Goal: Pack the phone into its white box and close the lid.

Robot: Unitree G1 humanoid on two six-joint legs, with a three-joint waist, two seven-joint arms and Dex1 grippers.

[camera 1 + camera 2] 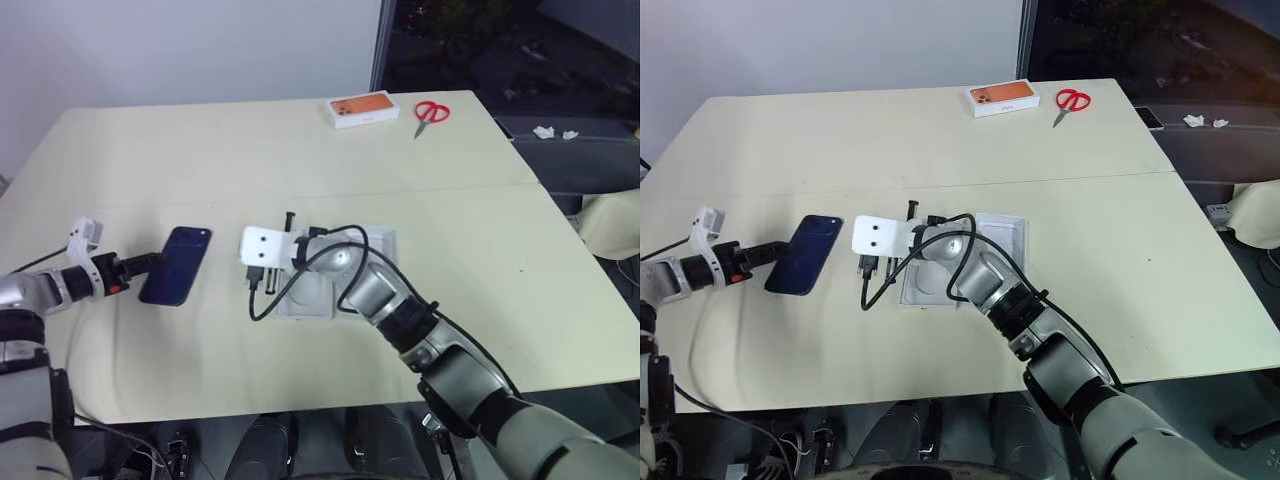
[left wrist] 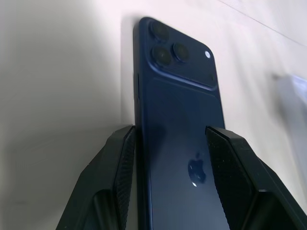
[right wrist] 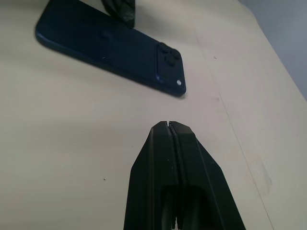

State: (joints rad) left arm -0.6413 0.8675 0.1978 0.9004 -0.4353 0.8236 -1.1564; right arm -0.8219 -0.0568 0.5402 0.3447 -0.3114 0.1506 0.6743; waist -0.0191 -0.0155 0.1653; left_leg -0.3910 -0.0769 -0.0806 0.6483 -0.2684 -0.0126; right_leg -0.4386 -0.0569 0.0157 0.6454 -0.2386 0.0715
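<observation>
The phone (image 1: 177,264) lay back-up on the cream table (image 1: 300,150), to the left of the white box (image 1: 318,275), with its camera cluster at the far end. The left gripper (image 2: 172,139) had its two black fingers near the long edges of the phone at its near end, jaws about half open and not yet closed onto the body; a side grip would probably allow the phone to be lifted flat and carried across to the box. The right gripper (image 3: 169,128) was fully shut and held nothing; it hung over the table just right of the phone, with the right arm crossing above the white box and hiding much of its interior. The lid could not be identified with certainty beneath that arm. A logo mark was visible on the phone's glossy back in the left wrist view; no legible lettering appeared on it. A small orange-topped box (image 1: 364,109) and red scissors (image 1: 431,114) lay well apart at the far edge; any print on them was too small to read.
</observation>
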